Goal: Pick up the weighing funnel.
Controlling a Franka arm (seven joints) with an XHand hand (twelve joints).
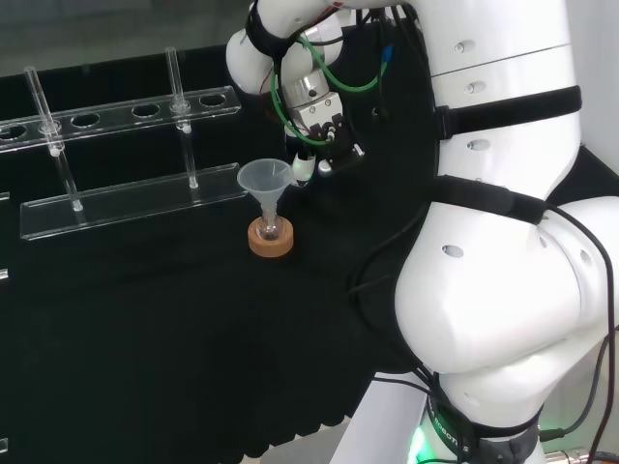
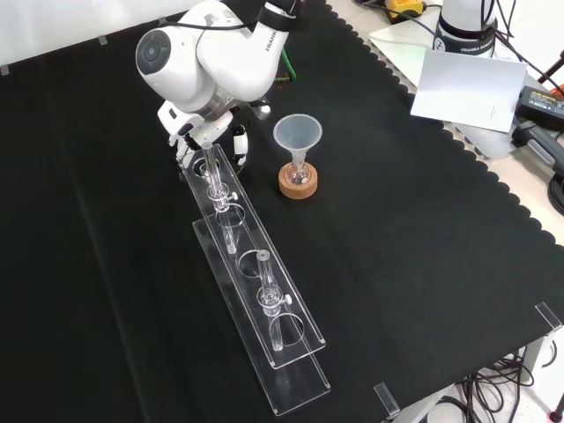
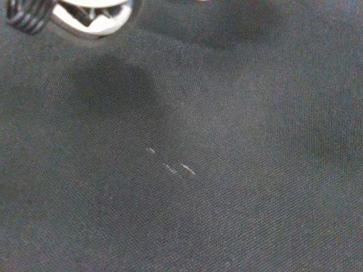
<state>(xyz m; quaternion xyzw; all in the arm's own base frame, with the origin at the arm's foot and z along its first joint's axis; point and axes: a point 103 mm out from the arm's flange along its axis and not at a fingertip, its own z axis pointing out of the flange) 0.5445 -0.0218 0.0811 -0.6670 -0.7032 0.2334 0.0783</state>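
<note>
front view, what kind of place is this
Probably a robotics lab bench for chemistry: a clear test-tube rack, a funnel in a small flask on a cork ring, and a white robot arm.

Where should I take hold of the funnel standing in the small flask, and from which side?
I'd take the funnel by its cone wall just under the rim, from above and from the front view's back left. It stands mouth up, stem in the flask on the cork ring, so it lifts straight up; the test tube rack stands to its left.
</note>
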